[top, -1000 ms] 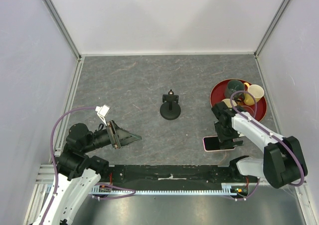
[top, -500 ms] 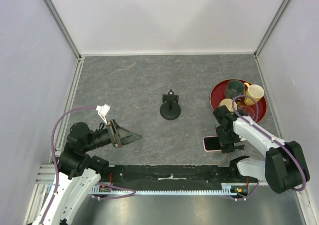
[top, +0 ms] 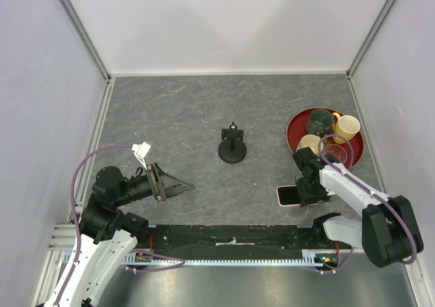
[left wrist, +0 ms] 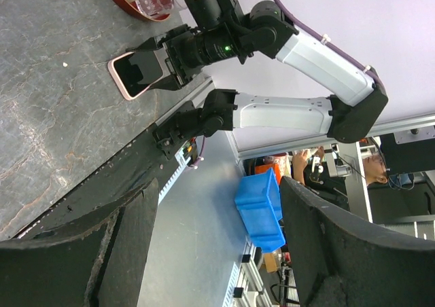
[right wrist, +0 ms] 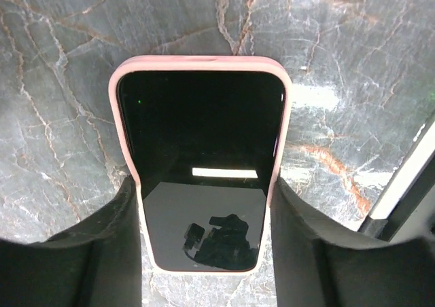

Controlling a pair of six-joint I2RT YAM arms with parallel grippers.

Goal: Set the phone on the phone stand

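Right jaws shifted, astride phone long edges, grip unclear; left jaws open, well apart

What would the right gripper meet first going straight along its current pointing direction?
The phone, screen up between the jaws of the right gripper; the jaws themselves would likely touch the table either side of it. Depth is unclear.

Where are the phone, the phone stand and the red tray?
phone (right wrist: 200, 178), right wrist view, middle of the black screen.
phone stand (top: 232, 155), top external view, round disc base.
red tray (top: 291, 125), top external view, bare left rim.
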